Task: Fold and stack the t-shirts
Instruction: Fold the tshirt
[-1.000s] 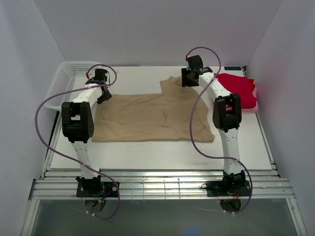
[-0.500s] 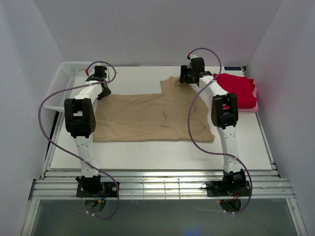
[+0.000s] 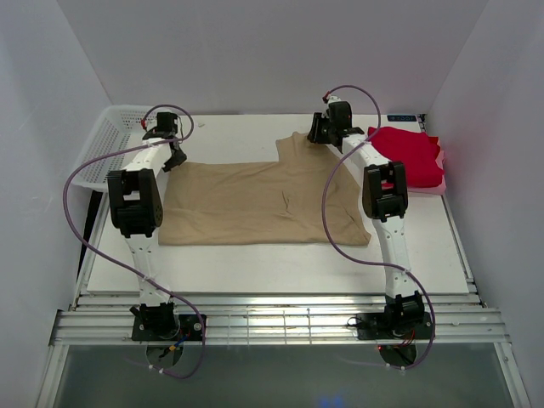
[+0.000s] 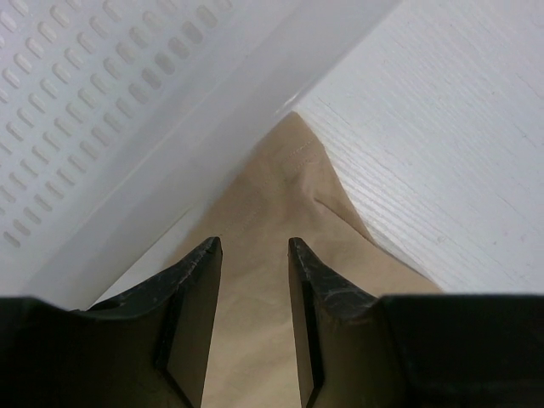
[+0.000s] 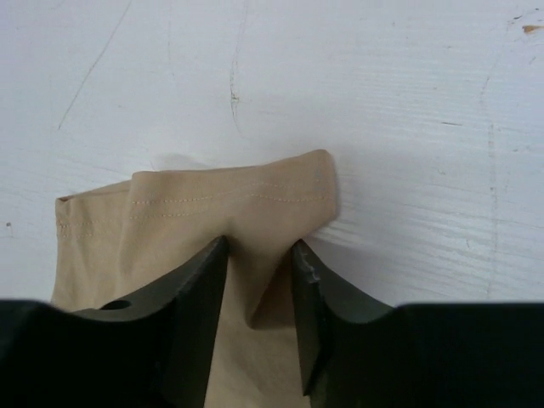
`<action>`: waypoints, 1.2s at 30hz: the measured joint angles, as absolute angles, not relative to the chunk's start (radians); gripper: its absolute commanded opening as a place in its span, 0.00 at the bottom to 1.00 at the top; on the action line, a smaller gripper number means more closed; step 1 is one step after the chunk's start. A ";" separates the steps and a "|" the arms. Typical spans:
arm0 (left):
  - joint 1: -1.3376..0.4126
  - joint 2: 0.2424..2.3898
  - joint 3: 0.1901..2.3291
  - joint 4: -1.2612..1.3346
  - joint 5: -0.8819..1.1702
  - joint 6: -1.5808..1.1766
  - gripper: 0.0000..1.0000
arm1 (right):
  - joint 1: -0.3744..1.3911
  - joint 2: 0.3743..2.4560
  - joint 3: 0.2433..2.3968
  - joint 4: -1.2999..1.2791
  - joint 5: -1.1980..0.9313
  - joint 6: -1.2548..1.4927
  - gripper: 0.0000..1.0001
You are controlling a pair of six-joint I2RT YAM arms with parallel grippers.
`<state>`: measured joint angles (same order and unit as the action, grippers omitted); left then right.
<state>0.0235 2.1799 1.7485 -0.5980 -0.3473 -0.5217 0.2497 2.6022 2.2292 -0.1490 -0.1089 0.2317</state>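
Now that both arms have reached a little further toward the top of the overhead view and settled lower, each tool sits on the far edge of the tan shirt [image 3: 255,204], which has not shifted and lies spread flat across the middle of the table [image 3: 255,259]

My left gripper [image 4: 255,246] has crept toward the upper left, and its jaws stand half open astride the shirt's corner [image 4: 289,161], which pokes out right against the basket [image 4: 85,102]. Nothing is pinched there yet

My right gripper [image 5: 261,246] has just narrowed from a wider spread. It straddles the sleeve [image 5: 238,200] near the top centre of the overhead view, and a ridge of cloth is rucked up between the jaws. I cannot tell whether it already grips or only crowds the fabric

I read this as the lead-in to the first fold: both far corners lined up, and the closing pinch comes next. The basket wall leaves my left little room

The red shirt [image 3: 412,157] sits folded on a pink one at the upper right, well clear of the tan one, and stacking has begun
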 measured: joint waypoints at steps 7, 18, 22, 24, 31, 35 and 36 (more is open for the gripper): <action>0.031 2.204 1.784 -0.599 -0.332 -0.525 0.47 | 0.248 2.602 2.229 -0.126 -0.113 0.231 0.22; 0.031 2.262 1.863 -0.591 -0.316 -0.543 0.47 | 0.243 2.602 2.195 -0.105 -0.158 0.213 0.21; 0.031 2.291 1.901 -0.562 -0.295 -0.543 0.47 | 0.242 2.602 2.194 -0.103 -0.177 0.205 0.21; 0.031 2.301 1.914 -0.557 -0.291 -0.543 0.47 | 0.242 2.602 2.194 -0.104 -0.186 0.204 0.21; 0.031 2.312 1.929 -0.549 -0.287 -0.557 0.46 | 0.242 2.602 2.194 -0.104 -0.194 0.203 0.20; 0.031 2.311 1.923 -0.542 -0.287 -0.566 0.47 | 0.242 2.602 2.194 -0.105 -0.195 0.203 0.20; 0.031 2.310 1.919 -0.539 -0.287 -0.567 0.48 | 0.242 2.602 2.194 -0.105 -0.196 0.203 0.20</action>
<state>0.0307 2.3096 1.9194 -0.5388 -0.2867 -0.5671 0.2424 2.6022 2.1941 -0.1051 -0.1955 0.2031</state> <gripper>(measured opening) 0.464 0.205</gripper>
